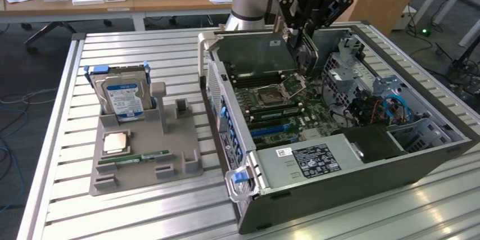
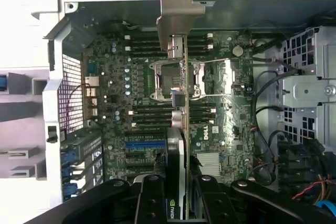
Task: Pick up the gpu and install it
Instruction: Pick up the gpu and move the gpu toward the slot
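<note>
The gpu (image 2: pixel 181 103) hung edge-on over the open case (image 1: pixel 352 189), with its silver bracket at the end away from the gripper (image 2: pixel 178 192). Its green board ran across above the socket (image 2: pixel 167 80) on the motherboard (image 2: pixel 121 103). The gripper was clamped on it with a black finger (image 2: pixel 151 198) against each face, the jaws partway closed around the thin card.

A blue slot (image 2: pixel 144 144) lay on the board just beside the held end. The card seemed to hang clear of the board, though the exterior view left its lower edge hard to make out. In the case toward the exterior view's right stood a metal drive cage (image 1: pixel 345 77) and a tangle of cables (image 1: pixel 390 108), near the card but apart from it.

The wrist view gave the card's edge and the grip. The exterior view gave the slatted table (image 1: pixel 112 217) carrying the case. Near the table's edge at the exterior view's left sat a grey holder (image 1: pixel 150 155). In it were a hard drive (image 1: pixel 123 96) standing upright, a chip (image 1: pixel 114 143) lying flat, and a RAM stick (image 1: pixel 135 158) lying beside the chip.
</note>
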Motion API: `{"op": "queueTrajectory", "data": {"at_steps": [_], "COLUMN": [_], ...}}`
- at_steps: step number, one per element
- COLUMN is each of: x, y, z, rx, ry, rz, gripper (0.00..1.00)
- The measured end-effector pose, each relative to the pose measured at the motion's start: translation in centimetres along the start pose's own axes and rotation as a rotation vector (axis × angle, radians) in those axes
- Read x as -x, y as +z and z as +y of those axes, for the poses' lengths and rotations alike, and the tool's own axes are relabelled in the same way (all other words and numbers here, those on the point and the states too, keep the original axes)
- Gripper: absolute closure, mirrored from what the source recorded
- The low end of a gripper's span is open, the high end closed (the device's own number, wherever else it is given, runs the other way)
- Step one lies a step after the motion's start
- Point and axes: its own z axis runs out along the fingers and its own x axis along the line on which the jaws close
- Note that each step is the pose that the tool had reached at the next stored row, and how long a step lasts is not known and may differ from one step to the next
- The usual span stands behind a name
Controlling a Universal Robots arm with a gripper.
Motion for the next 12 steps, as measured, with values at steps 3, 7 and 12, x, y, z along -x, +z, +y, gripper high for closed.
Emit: {"op": "queueTrajectory", "data": {"at_steps": [3, 7, 12], "x": [0.5, 1.3, 2.3], "y": [0.01, 0.02, 0.04], "z": [0.07, 0.15, 0.24], "rx": [-0.0001, 0.0000, 0.0001], "ry": [0.000, 0.000, 0.000], "rz": [0.0000, -0.0001, 0.0000], "gripper": [0.73, 0.73, 0.73]}}
